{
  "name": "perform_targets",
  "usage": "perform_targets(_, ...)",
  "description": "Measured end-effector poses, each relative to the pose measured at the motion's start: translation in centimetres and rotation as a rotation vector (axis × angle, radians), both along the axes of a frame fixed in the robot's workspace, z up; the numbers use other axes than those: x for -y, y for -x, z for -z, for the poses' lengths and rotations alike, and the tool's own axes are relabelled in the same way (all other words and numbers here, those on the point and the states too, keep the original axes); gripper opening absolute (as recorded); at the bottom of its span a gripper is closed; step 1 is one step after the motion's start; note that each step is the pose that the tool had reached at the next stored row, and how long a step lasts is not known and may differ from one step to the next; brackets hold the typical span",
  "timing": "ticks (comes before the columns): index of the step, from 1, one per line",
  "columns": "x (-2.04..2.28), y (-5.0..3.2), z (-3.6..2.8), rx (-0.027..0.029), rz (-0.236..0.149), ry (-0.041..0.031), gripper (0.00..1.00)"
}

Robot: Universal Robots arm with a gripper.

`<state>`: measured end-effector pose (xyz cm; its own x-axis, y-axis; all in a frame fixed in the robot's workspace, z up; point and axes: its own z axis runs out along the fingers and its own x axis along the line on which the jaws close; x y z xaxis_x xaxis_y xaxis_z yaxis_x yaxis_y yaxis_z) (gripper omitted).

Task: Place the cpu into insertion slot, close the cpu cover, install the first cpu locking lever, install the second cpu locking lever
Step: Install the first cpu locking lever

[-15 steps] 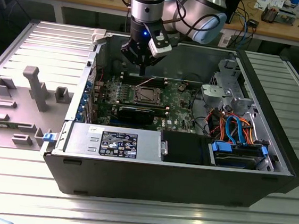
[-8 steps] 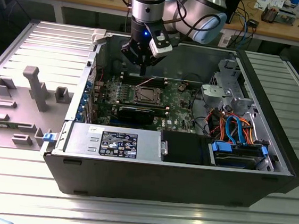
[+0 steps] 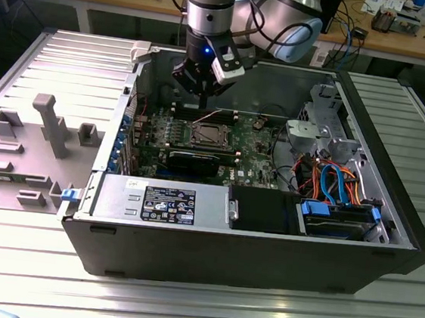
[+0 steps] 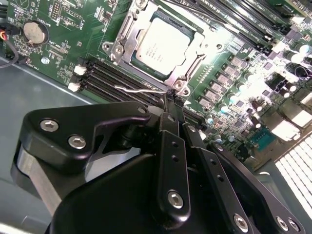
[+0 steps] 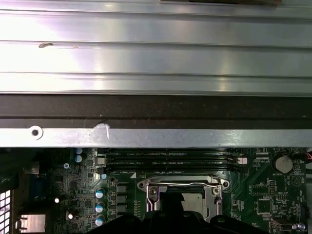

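Observation:
The cpu [image 4: 161, 44] lies silver side up in the insertion slot [image 3: 209, 134] of the green motherboard. Its cpu cover [image 4: 124, 36] is folded down flat around it, also seen as the cover [image 5: 152, 191] in the first wrist view. A thin wire locking lever [image 4: 139, 88] runs along the socket's edge beside the black memory slots; in the first wrist view this lever [image 5: 180, 184] crosses the socket's rim. My gripper [image 4: 169, 100] hangs just over that edge, shut, its tips at the lever's end. In the exterior view my gripper [image 3: 204, 91] is above the socket.
Long black memory slots [image 4: 114, 78] flank the socket. The case wall [image 5: 156, 136] stands close behind it. A black card [image 3: 193, 161], a power supply [image 3: 166, 203] and a drive bay with orange and blue cables [image 3: 331, 183] fill the rest of the case.

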<state>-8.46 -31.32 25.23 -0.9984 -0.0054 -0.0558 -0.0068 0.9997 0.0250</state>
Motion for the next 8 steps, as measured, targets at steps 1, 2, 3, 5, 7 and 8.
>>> perform_targets(1, 0.00, 0.00, 0.12, -0.0001, 0.000, 0.0001, 0.11)
perform_targets(2, 0.00, -0.01, 0.28, 0.0000, 0.000, -0.0005, 0.11)
perform_targets(3, 0.01, -0.03, 0.36, -0.0001, 0.000, -0.0031, 0.11)
perform_targets(5, 0.00, -0.16, 0.48, 0.0000, 0.000, -0.0149, 0.11)
perform_targets(7, 0.00, -0.26, 0.62, 0.0000, 0.000, -0.0279, 0.11)
perform_targets(8, 0.00, -0.26, 0.62, -0.0002, 0.000, -0.0276, 0.11)
